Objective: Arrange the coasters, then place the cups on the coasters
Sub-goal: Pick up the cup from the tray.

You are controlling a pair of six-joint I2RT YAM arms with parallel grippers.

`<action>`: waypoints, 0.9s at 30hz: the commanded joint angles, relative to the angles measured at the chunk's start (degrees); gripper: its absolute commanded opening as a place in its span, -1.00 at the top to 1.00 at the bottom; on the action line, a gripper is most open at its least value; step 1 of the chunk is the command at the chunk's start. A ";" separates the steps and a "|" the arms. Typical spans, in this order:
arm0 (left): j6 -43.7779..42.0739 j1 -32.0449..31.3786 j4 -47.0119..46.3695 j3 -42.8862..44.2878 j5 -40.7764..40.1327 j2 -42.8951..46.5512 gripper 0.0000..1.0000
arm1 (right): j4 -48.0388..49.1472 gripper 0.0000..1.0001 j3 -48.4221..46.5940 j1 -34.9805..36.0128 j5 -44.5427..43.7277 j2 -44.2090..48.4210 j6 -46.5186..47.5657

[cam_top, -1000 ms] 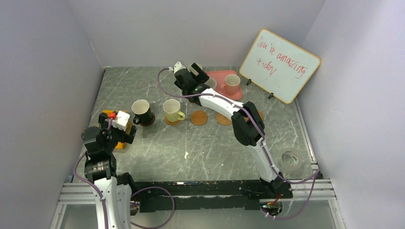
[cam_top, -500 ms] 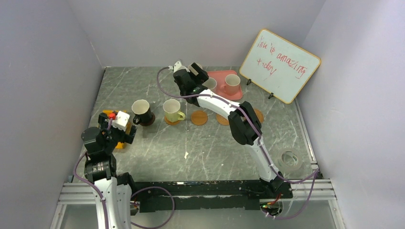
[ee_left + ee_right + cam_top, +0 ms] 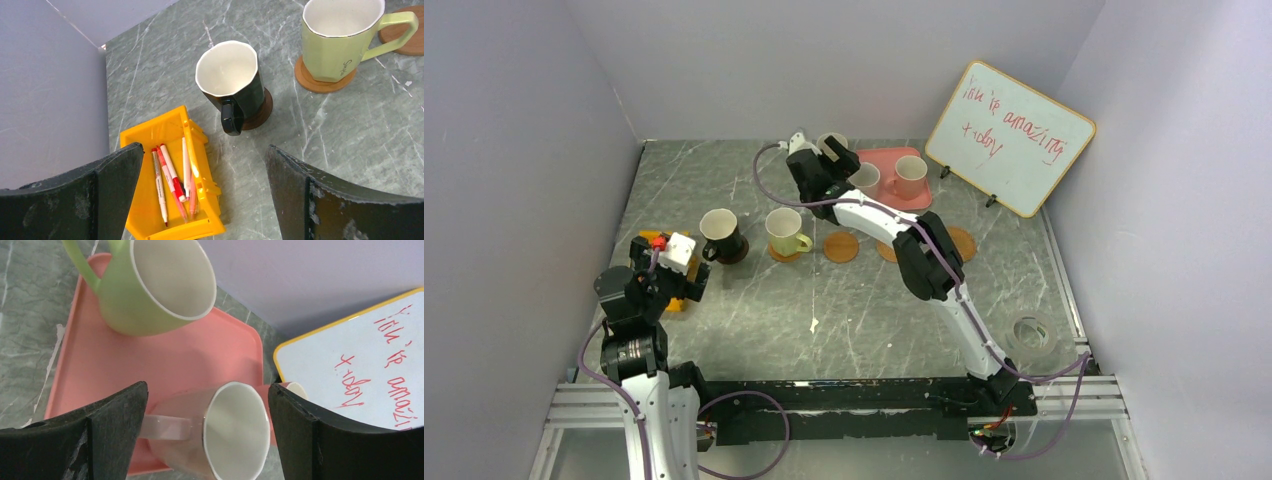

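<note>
Hovering left gripper [image 3: 203, 150]: jaws spread wide, nothing between them; it hangs over the yellow bin [image 3: 150, 137] at the near left, I judge to keep out of the other arm's way.
Bin content: several pens [image 3: 170, 177]; no part of the task.
Dark brown cup [image 3: 227, 75]: glossy, pale inside; upright on the dark brown coaster [image 3: 264, 107], handle toward the near side; this pair looks finished.
Pale green cup [image 3: 332, 47]: faceted, cream inside; upright on an orange-tan coaster [image 3: 320, 84], just right of the dark one; also finished, I think.
Empty coasters [image 3: 841, 246]: flat orange-tan discs; the first lies beside the green cup, a second coaster [image 3: 885, 251] is half hidden by the right arm, a third coaster [image 3: 965, 240] is further right; they continue the row, so the arranging seems unfinished and three cups remain.
Right gripper [image 3: 207, 390]: reaches to the far tray; its jaws are apart on either side of the pale pink cup [image 3: 230, 440], not clamped on it; whether a finger touches the handle I cannot tell; probably it is lined up for a grasp.
Pink tray [image 3: 200, 355]: near the back wall; it also carries a second green cup [image 3: 150, 295] and another pinkish cup [image 3: 911, 176], all upright.
Whiteboard [image 3: 1009, 135]: leans at the far right, red writing on it.
</note>
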State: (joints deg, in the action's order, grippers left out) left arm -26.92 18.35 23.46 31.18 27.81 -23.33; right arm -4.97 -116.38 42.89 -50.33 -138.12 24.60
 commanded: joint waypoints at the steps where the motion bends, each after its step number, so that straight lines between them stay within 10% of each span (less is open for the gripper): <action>1: -0.53 0.37 -0.61 -0.06 1.33 0.37 -0.93 | 0.47 -0.86 -2.17 -0.44 -1.64 -0.58 0.18; 27: -0.82 0.55 -0.43 -0.07 1.80 0.74 -0.93 | 3.50 -0.85 16.92 -0.43 0.81 14.40 -1.85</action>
State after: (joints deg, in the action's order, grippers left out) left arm -26.94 18.46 23.49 31.18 27.99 -23.33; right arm -3.31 -101.03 42.78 -49.41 -128.44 23.99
